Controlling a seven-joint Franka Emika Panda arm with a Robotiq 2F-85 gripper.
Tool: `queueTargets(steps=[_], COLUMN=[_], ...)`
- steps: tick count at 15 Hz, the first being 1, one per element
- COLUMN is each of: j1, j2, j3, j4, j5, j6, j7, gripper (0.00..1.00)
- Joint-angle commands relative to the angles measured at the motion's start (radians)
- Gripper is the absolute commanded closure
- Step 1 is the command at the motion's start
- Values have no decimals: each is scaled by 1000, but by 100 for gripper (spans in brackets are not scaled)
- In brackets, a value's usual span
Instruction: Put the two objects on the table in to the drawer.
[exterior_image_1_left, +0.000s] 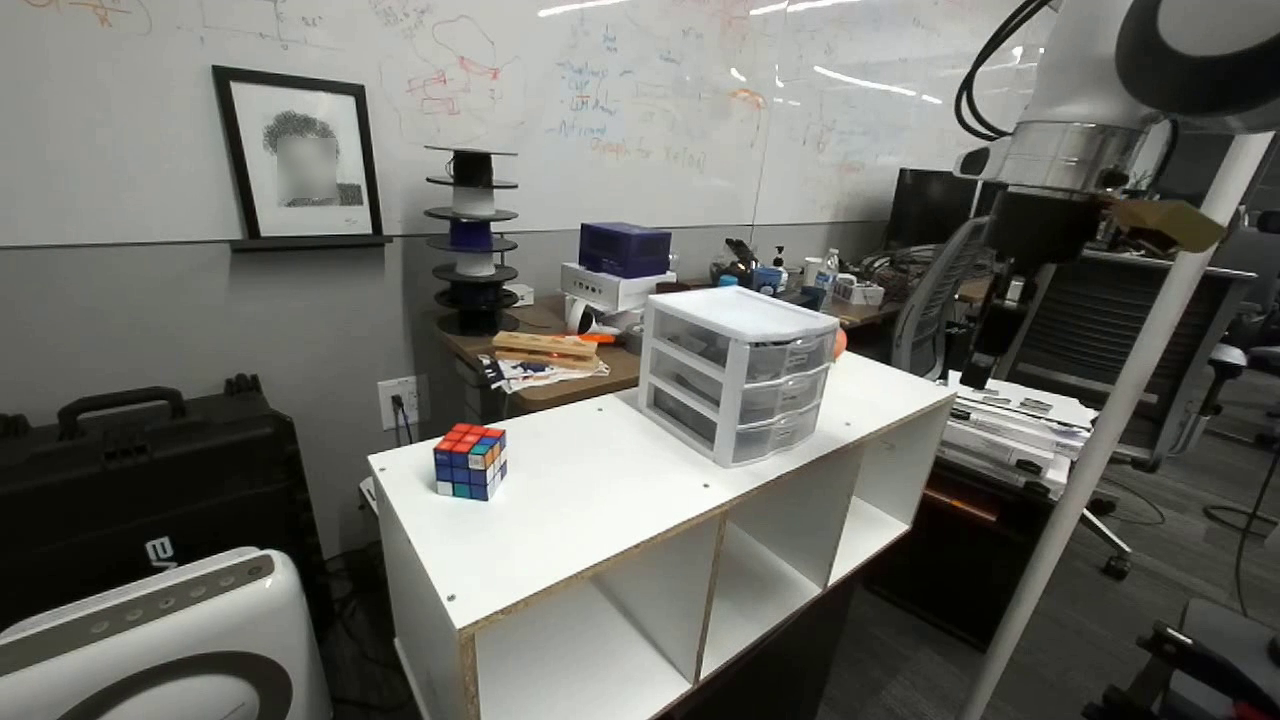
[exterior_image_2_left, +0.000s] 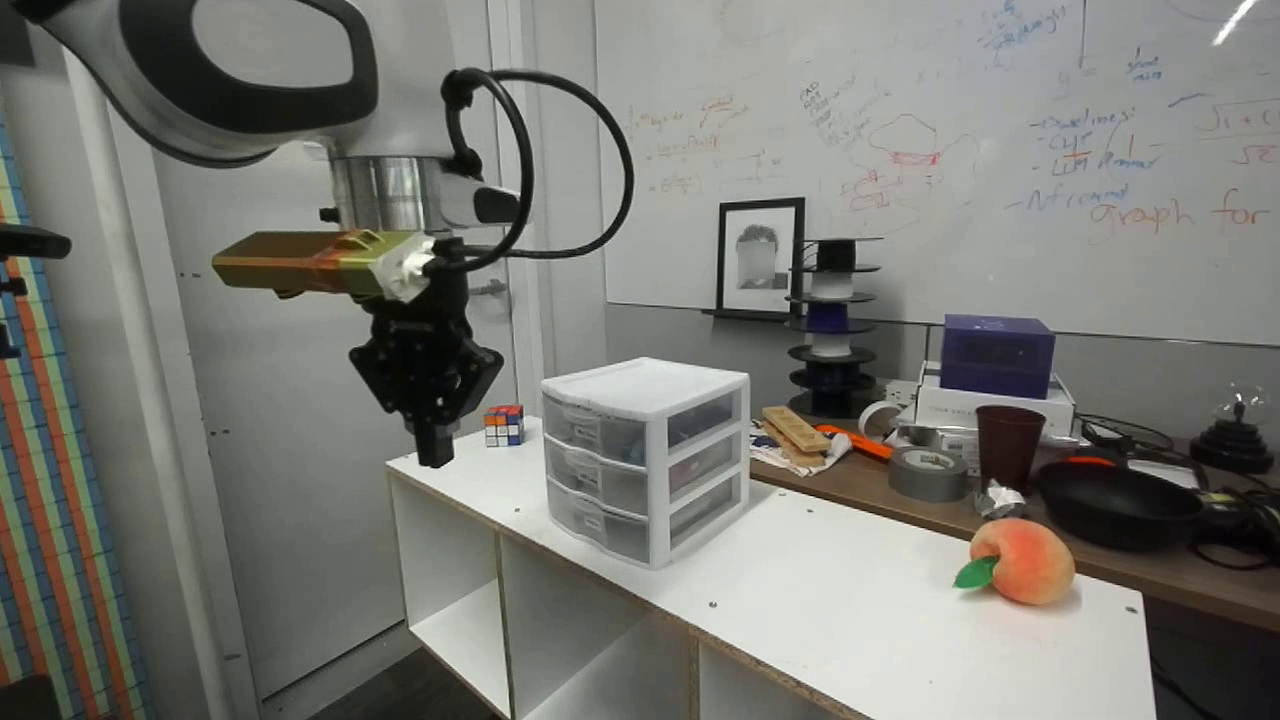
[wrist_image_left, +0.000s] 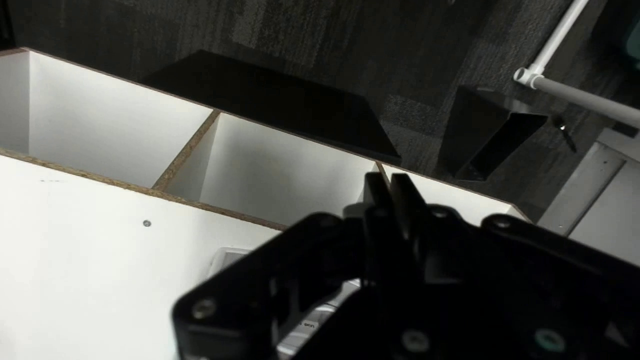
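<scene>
1. In an exterior view, the large white rectangular table (exterior_image_1_left: 560, 520) slants away, raw particleboard edge above open cubbies (exterior_image_1_left: 570, 660); the multicoloured plastic puzzle cube (exterior_image_1_left: 470, 461) sits near one end.
2. Across a good strip of white top stands the white-framed three-drawer plastic unit (exterior_image_1_left: 735, 312), its translucent clear drawers (exterior_image_1_left: 783, 398) flush and facing the nearby cubby edge; their labels are too small to read.
3. White lettering (exterior_image_1_left: 160, 549) on the black hard-shell case (exterior_image_1_left: 200, 455) is cut off behind the white plastic appliance (exterior_image_1_left: 165, 640).
4. In an exterior view, the orange-pink peach (exterior_image_2_left: 1025, 562) with its green leaf (exterior_image_2_left: 976, 573) holds the opposite end, broad white tabletop between it and the unit.
5. Up on the glossy whiteboard (exterior_image_2_left: 760, 60), orange-red marker reads "graph for".
6. Here's the white-and-black robot arm (exterior_image_2_left: 240, 110), in high from the corner; its black Robotiq gripper (exterior_image_2_left: 435, 460) hangs straight down, well apart from cube and peach.
7. Wrist view: the black fingers (wrist_image_left: 375, 192) are together, just a thin slit between, in line with the cubby side; the unit is half hidden behind the gripper, its label a blur.
</scene>
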Motion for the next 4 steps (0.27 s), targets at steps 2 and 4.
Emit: queueTargets(steps=[2,4], j1=[15,16], j2=[-16,-3], j3=[-26,-24], j4=[-9,-8], j5=[-4,-3], j6=[-4,-4], j7=[-3,-3], gripper=[77,65])
